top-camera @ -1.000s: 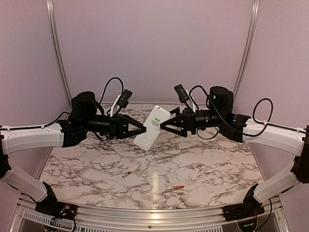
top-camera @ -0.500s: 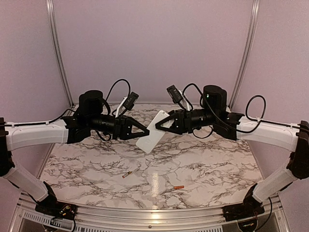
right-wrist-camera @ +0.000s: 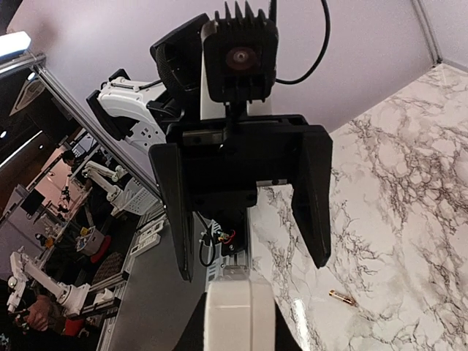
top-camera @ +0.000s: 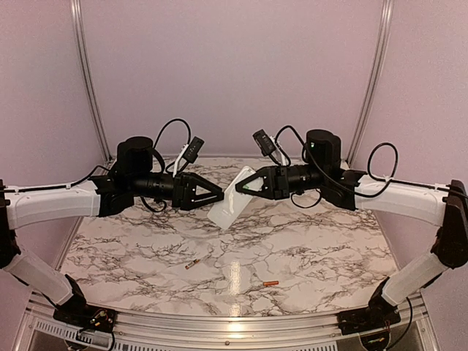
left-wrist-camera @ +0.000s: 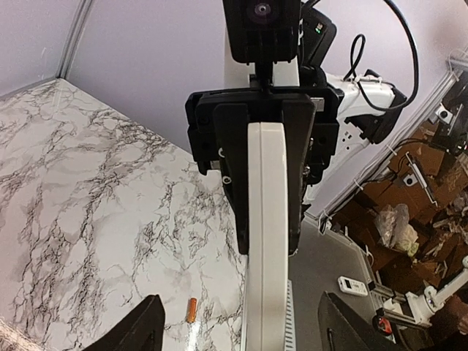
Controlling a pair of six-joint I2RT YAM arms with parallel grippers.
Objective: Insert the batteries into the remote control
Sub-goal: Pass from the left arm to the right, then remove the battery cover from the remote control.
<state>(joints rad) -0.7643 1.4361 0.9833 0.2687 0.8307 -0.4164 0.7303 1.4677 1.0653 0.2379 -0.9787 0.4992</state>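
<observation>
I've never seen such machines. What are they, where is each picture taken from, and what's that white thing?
These are two robot arms bolted to a marble table. The wide picture looks down from above and behind them; the other two come from a camera on each wrist. The right hand is clamped on a white remote control, held above the table. The left hand faces it, open and empty. On the table lie a gold battery and an orange battery, waiting to go in.
</observation>
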